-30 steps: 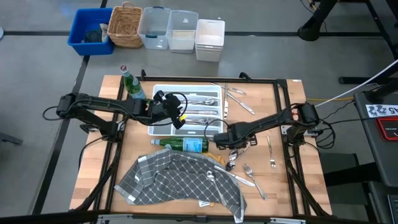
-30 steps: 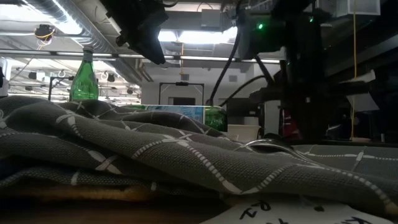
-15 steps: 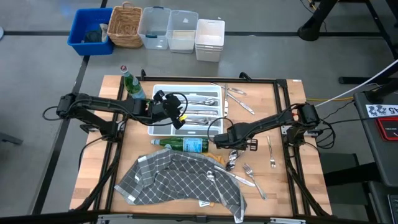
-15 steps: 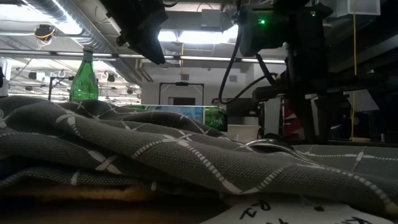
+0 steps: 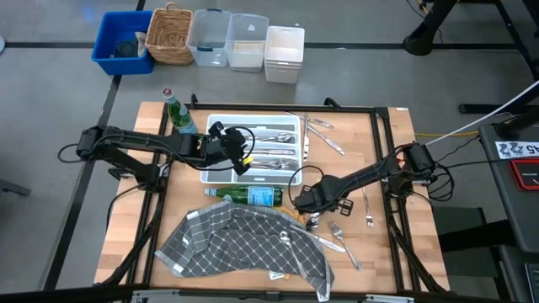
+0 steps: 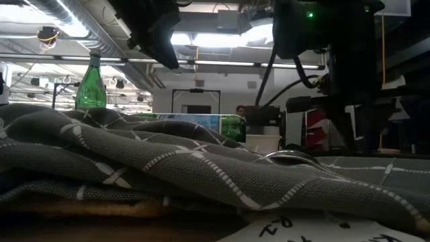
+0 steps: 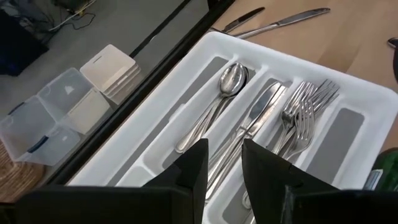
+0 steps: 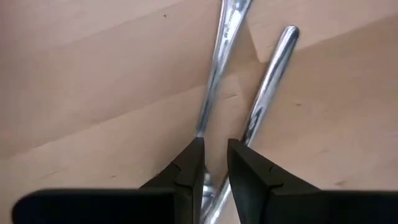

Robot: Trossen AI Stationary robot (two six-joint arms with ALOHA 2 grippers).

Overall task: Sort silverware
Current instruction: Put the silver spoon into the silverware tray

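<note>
Right end effector (image 5: 303, 204) is low over the surface (image 5: 387, 151), lower centre of the high view, just right of the lying green bottle (image 5: 248, 196) and at the upper edge of the loose silverware cluster (image 5: 324, 231). Right wrist view: fingers (image 8: 186, 165) nearly together with a narrow gap, a silver handle (image 8: 214, 68) running into that gap and a second handle (image 8: 267, 93) just beside it; cannot tell if it's actually pinched.

Left end effector (image 5: 238, 158) hangs over the white tray (image 5: 210, 126), centre-left of the high view. Left wrist view: fingers (image 7: 196, 168) slightly apart, nothing between them; tray below holds a spoon (image 7: 214, 102), a knife (image 7: 252, 121) and stacked forks (image 7: 301, 115) in separate compartments.

More silverware loose on the surface: knives (image 5: 324, 135) right of the tray, a fork (image 5: 367, 204) mid-right, a spoon (image 5: 285, 242) on the grey checked cloth (image 5: 227, 244). A second green bottle (image 5: 177, 114) stands upright at the tray's upper-left corner.
</note>
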